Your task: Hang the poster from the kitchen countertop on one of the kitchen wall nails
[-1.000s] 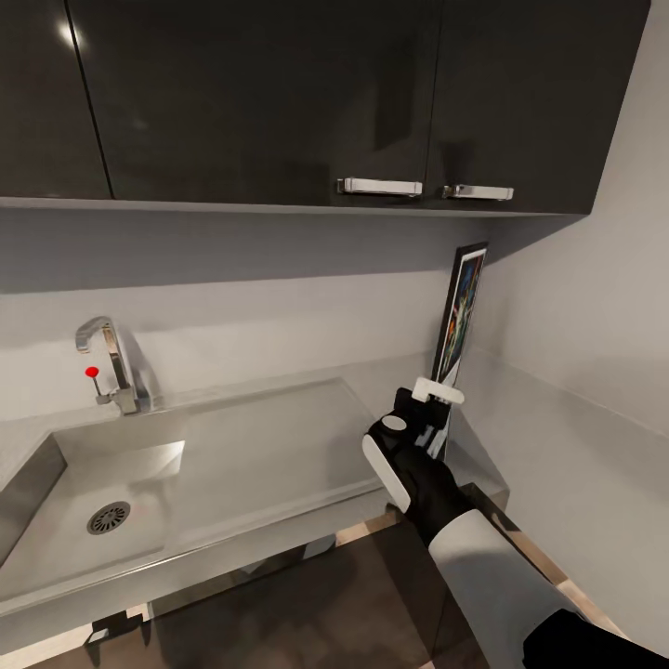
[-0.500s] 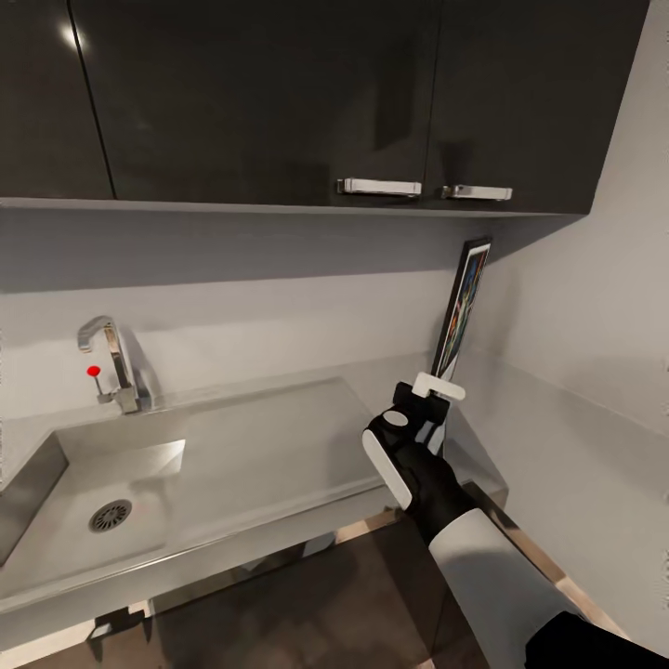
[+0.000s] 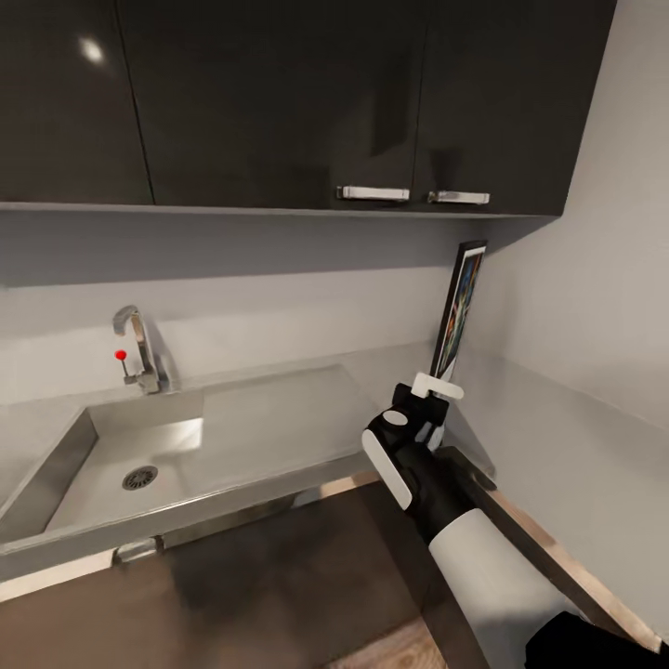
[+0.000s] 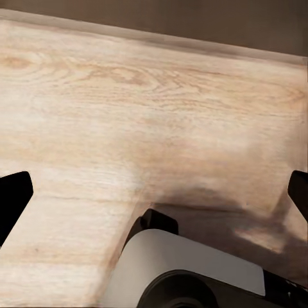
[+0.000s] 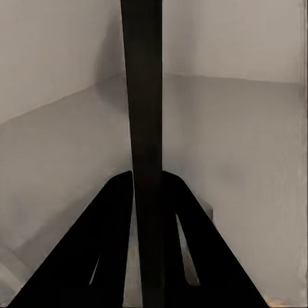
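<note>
While the whole head view has slid sideways since a second ago, so that the sink sits further right in the picture than before, that is the camera turning with the robot rather than anything on the tabletop moving. Furthest left of the sink basin (image 3: 130, 455) comes nothing of note; the chrome tap with its red knob (image 3: 139, 353) stands at the basin's back rim, and the long smooth grey metallic tabletop (image 3: 279, 418) runs on to the right of the sink into the corner. Above the sink hang the glossy dark wall cabinets (image 3: 279, 102) with pale bar handles.

Well to the right of the sink, the tall black-framed poster with white border and multicoloured art (image 3: 458, 311) stands upright and edge-on in the corner where the two grey walls meet. The right hand (image 3: 433, 401) is closed on its lower edge; in the right wrist view the dark frame (image 5: 144, 128) runs straight up between the two black fingers (image 5: 109, 256), which press it from both sides. The poster reads about as upright and narrow as a second ago.

No wall nail shows. My judgement: pickup is done, and the turn is the start of looking for a nail.

The left hand (image 4: 154, 192) hangs over pale wooden floor (image 4: 128, 96), its fingers wide apart and holding nothing.
</note>
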